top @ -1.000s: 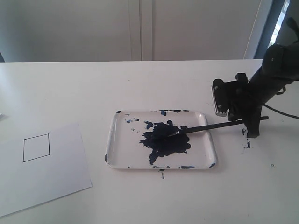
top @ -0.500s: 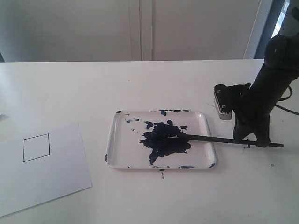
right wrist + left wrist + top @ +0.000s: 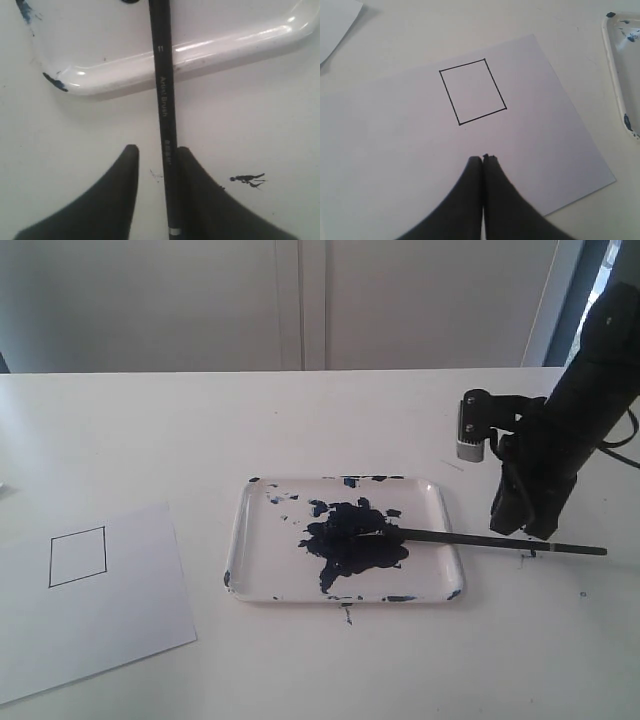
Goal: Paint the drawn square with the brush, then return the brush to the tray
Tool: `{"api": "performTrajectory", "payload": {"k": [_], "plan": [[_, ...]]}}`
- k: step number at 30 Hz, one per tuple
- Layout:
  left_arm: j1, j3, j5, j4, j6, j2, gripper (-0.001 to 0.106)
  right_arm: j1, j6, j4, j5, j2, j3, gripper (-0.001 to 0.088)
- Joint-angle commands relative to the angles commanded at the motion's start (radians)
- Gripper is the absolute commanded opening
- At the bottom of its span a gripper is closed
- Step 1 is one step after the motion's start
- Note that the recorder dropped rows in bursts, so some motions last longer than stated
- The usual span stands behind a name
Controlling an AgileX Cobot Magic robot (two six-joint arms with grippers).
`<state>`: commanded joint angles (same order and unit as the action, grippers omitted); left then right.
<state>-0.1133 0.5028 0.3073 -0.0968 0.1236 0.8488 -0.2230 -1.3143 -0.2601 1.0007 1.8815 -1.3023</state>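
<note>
The white tray (image 3: 240,540) holds a dark blue-black paint blob (image 3: 350,538). The black brush (image 3: 480,539) lies with its tip in the blob and its handle over the tray's right rim onto the table. My right gripper (image 3: 520,528) hangs just above the handle. In the right wrist view the right gripper (image 3: 156,148) is open; the brush (image 3: 162,90) runs between the fingers, against one of them, across the tray rim (image 3: 210,52). The drawn square (image 3: 78,556) on the paper (image 3: 110,630) is blank. My left gripper (image 3: 483,158) is shut, empty, over the paper near the square (image 3: 472,91).
Dark paint flecks (image 3: 530,552) mark the table under the brush handle, also seen as a fleck (image 3: 247,178) beside the right fingers. A second white sheet (image 3: 335,20) lies beyond the paper. The tray's corner (image 3: 615,75) shows beside the paper.
The right gripper swung the brush handle forward and down onto the table, with the tip staying in the blob. It then opened and rose slightly. The left gripper's motion cannot be judged.
</note>
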Motion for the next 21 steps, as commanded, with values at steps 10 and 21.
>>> {"api": "performTrajectory", "payload": {"k": [10, 21], "plan": [[0.0, 0.0, 0.0, 0.0, 0.0, 0.0, 0.0, -0.038, -0.003, 0.191, -0.042, 0.006, 0.036, 0.0414], [0.0, 0.0, 0.0, 0.0, 0.0, 0.0, 0.0, -0.036, 0.125, 0.32, -0.083, 0.008, 0.059, 0.0414]]}}
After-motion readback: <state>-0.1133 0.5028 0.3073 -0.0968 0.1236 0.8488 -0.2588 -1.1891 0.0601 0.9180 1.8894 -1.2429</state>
